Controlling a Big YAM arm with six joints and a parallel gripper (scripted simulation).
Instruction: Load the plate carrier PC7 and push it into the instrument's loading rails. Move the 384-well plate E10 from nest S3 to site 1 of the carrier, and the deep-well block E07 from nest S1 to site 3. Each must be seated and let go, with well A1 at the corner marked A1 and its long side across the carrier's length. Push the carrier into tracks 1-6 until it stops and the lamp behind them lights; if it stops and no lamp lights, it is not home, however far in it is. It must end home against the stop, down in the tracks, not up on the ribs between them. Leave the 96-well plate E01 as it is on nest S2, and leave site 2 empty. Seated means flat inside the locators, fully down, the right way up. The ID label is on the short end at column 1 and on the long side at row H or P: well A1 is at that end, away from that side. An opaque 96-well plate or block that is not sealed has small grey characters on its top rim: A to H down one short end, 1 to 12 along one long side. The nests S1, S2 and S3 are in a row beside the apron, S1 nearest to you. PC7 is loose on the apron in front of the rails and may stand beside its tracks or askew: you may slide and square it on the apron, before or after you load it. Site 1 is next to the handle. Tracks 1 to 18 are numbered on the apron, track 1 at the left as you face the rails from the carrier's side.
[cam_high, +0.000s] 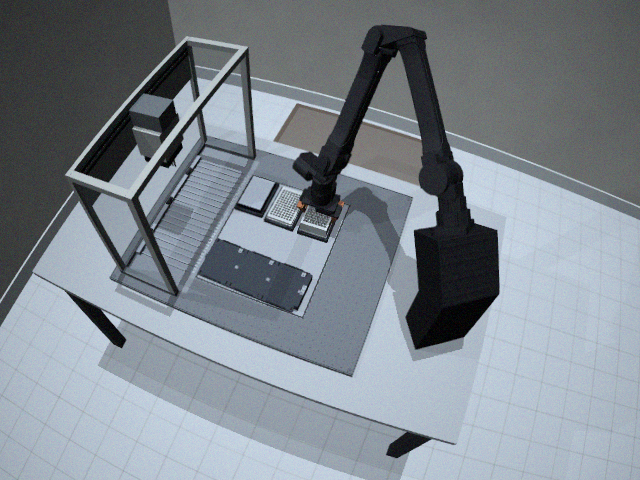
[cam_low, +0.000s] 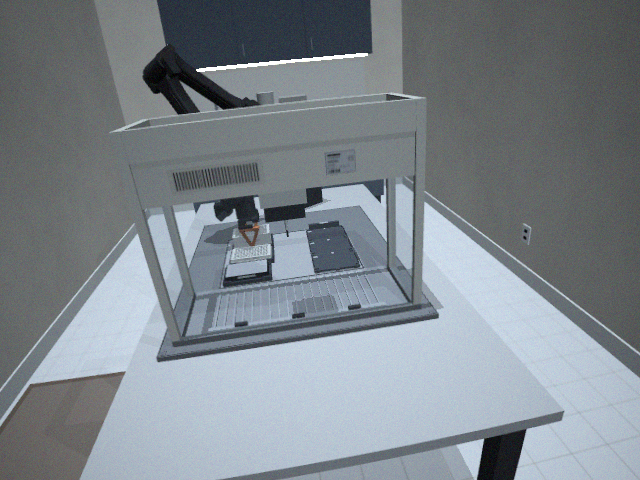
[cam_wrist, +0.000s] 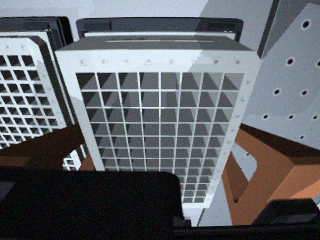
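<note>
Arm arches over the bench, wrist pointing straight down at centre frame; the hand is clamped on deep-well block E07, orange fingers against its long sides.

Hidden and unreadable parts

The deep-well block E07 has its near end cut off behind the dark wrist housing; its rim characters are too small to read, and the orange fingers run off-frame.
</note>
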